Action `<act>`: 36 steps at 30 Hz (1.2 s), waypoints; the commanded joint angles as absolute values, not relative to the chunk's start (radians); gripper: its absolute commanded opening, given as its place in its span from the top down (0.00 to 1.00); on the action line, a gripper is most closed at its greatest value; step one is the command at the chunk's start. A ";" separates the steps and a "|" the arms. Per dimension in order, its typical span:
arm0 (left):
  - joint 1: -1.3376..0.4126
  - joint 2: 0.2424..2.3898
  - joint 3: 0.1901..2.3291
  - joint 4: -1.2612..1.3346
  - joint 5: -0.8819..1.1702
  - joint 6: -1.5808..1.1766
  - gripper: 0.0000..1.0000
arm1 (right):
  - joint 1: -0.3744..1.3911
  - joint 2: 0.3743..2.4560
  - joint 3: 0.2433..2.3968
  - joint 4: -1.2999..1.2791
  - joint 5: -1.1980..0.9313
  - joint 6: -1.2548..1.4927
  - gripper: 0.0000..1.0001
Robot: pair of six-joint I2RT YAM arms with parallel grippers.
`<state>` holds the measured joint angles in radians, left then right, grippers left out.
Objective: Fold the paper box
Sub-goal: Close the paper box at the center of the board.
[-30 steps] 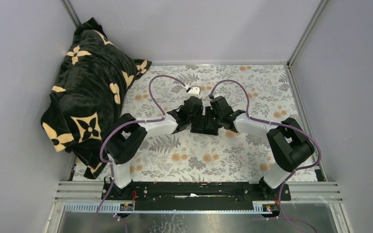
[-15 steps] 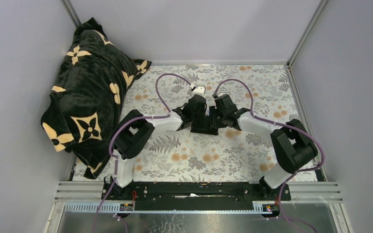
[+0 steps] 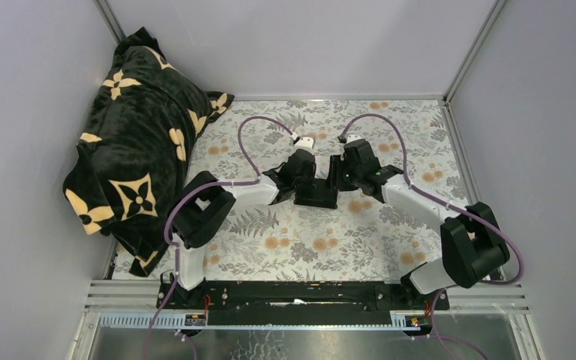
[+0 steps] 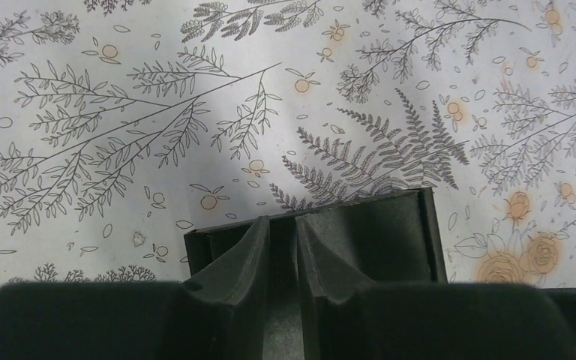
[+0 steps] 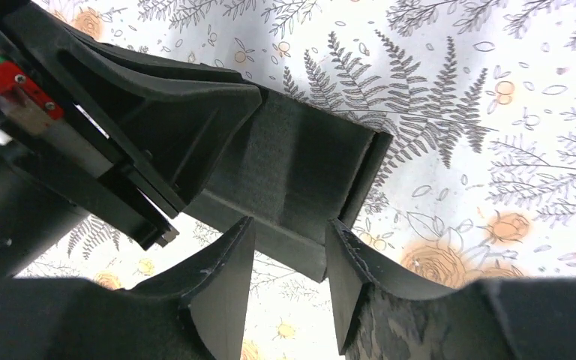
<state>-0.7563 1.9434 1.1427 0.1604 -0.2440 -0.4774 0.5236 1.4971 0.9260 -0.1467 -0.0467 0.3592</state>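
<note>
Overhead, pale grey walls (image 3: 307, 45) close in the table on three sides. A cloth (image 3: 307, 247) printed with grey ferns and orange flowers covers the tabletop. A blanket (image 3: 139, 142), black with cream flower motifs, lies heaped at the far left, leaning on the left wall and spilling over the cloth's edge. A black rail (image 3: 307, 294) runs along the near edge and carries both bases. The left arm (image 3: 202, 214) and right arm (image 3: 457, 240) reach inward and meet at the middle of the table, with purple cables (image 3: 259, 127) looping above them.

The box (image 3: 316, 195) sits there between the two wrists. It is matte black card, partly formed, with an open top and raised walls around a flat floor. Nothing lies inside it except the left fingers (image 4: 244, 255). The left gripper (image 4: 283, 225) reaches in from above, its jaws drawn nearly together, pinching nothing. The right gripper (image 5: 290, 221) hangs just beside the box's edge with jaws apart, clamping nothing.
</note>
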 commanded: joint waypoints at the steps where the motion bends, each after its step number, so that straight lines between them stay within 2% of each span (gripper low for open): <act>1: -0.751 1.878 1.127 0.178 -0.227 -0.452 0.75 | 0.503 1.381 0.882 -0.153 -0.038 0.339 0.52; 9: -0.754 1.684 1.043 0.111 -0.200 -0.462 0.73 | 0.504 1.161 0.761 -0.202 -0.027 0.374 0.44; 18: -0.799 1.404 0.931 -0.070 -0.186 -0.529 0.69 | 0.503 1.076 0.797 -0.347 -0.045 0.339 0.40; 22: -0.819 1.308 0.866 -0.106 -0.191 -0.577 0.68 | 0.503 1.185 0.929 -0.365 -0.050 0.302 0.39; 30: -0.877 1.220 0.787 -0.177 -0.183 -0.630 0.68 | 0.502 1.572 1.313 -0.484 -0.018 0.190 0.42; 32: -0.883 1.195 0.745 -0.197 -0.184 -0.652 0.73 | 0.496 1.677 1.412 -0.529 -0.006 0.150 0.45; 34: -0.890 1.161 0.697 -0.192 -0.163 -0.691 0.78 | 0.489 1.781 1.524 -0.572 -0.005 0.107 0.54; 36: -0.903 1.135 0.657 -0.193 -0.145 -0.721 0.82 | 0.473 1.867 1.592 -0.590 0.020 0.091 0.58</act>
